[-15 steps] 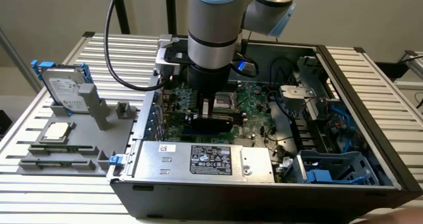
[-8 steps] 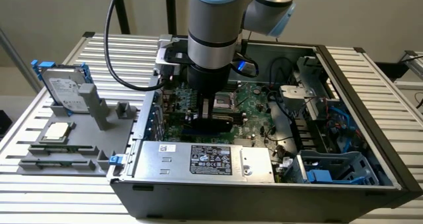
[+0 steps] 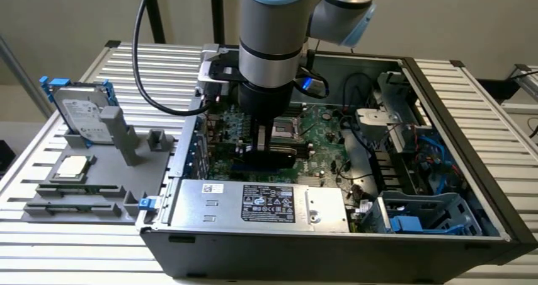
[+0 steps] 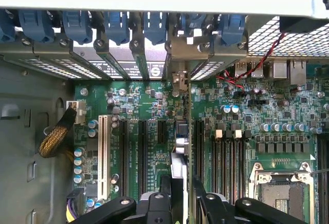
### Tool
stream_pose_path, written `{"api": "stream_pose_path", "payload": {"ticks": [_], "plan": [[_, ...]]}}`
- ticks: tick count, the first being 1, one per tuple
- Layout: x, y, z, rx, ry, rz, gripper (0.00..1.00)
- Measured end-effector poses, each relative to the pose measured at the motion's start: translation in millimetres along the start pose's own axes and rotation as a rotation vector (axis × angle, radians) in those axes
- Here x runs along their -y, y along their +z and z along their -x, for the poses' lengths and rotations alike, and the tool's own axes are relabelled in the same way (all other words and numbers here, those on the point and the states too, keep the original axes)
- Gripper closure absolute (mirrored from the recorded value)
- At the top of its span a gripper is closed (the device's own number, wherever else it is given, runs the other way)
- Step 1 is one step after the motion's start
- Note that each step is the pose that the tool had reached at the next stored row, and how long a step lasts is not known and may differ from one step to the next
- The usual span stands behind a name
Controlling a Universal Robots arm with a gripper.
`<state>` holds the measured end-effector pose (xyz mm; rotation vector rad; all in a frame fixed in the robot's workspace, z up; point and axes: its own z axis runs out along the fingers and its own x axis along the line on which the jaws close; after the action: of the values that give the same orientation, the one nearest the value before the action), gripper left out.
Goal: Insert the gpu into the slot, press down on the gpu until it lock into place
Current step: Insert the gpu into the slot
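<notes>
Gripper (image 3: 271,149) and arm hang straight down into the open computer case (image 3: 336,253), which lies on its side on the slatted counter (image 3: 496,115). The gripper is clamped on the gpu (image 3: 281,161), a finger on each flat face. That keeps the card standing on edge over the motherboard (image 3: 324,127), and I'd judge it is held this way so it can go squarely down rather than at a slant.

From the wrist view the card reads as a thin strip running away from the fingers. It lies among the black expansion sockets (image 4: 143,152) and lines up with the rear bracket openings and their blue clips (image 4: 117,26). The slot I take to lie right beneath it, covered by the card, and whether the edge is seated yet I can't tell.

The silver power supply box (image 3: 261,203) sits just beside the gripper on the near side (a tight neighbour, though nothing looks to be touching). The memory sockets (image 4: 226,157) and the processor socket (image 4: 280,185) lie on the card's other flank. A braided cable bundle (image 4: 54,136) stays by the case wall, well clear. A black cable (image 3: 145,77) loops off the arm near the case edge. Outside, on the exterior view's left, a grey fixture (image 3: 50,203) holds a hard drive (image 3: 80,108) upright, well apart from the work.
</notes>
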<state>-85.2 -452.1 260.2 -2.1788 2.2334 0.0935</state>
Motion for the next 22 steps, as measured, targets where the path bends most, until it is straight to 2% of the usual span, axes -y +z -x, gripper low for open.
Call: {"api": "stream_pose_path", "payload": {"ticks": [22], "plan": [[-0.3, 0.0, 0.0, 0.0001, 0.0, 0.0, 0.74]]}}
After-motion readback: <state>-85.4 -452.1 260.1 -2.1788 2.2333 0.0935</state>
